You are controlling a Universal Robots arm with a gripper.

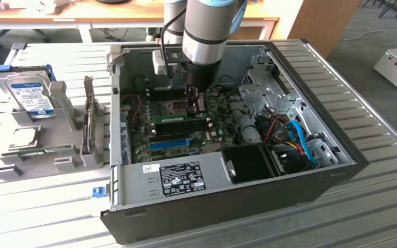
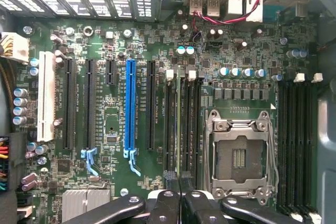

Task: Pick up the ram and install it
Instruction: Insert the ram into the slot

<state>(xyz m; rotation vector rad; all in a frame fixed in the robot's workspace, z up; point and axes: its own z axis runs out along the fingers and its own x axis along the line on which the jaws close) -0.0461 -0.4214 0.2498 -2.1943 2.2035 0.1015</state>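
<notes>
The arm plunges straight down into the open tower case [image 1: 322,173], a smooth silver-grey column above the green motherboard [image 2: 142,45]. The gripper [image 2: 181,184] has its black fingers pressed close together, pinching the ram [image 2: 180,129]. The wrist view catches the stick edge-on, as a thin, straight, pale line running the length of the black memory slots [image 2: 170,124] it sits among, with small white latches [image 2: 169,74] at their far end. Whether it is seated in a slot or held just above one cannot be told. On one side of that bank stands the square CPU socket [image 2: 239,153], a bright stamped-metal frame around a dark grid of contacts. On the other side runs a long glossy blue expansion slot [image 2: 130,106], then more black slots and, further out, a white one [image 2: 46,103]. Little silver-topped capacitor cans [image 2: 21,111] dot the board, and a ribbed aluminium heatsink [image 2: 84,200] sits near the gripper's knuckles. In the exterior view the boxy power supply [image 1: 178,178] with its printed label sits in the near corner of the case, and flat blue cables [image 1: 302,142] curl by the drive bays. To the exterior view's left, a grey plastic rack [image 1: 64,160] on the ribbed metal table [image 1: 371,222] holds a silver hard drive [image 1: 31,95] with a blue label, standing on edge.
</notes>
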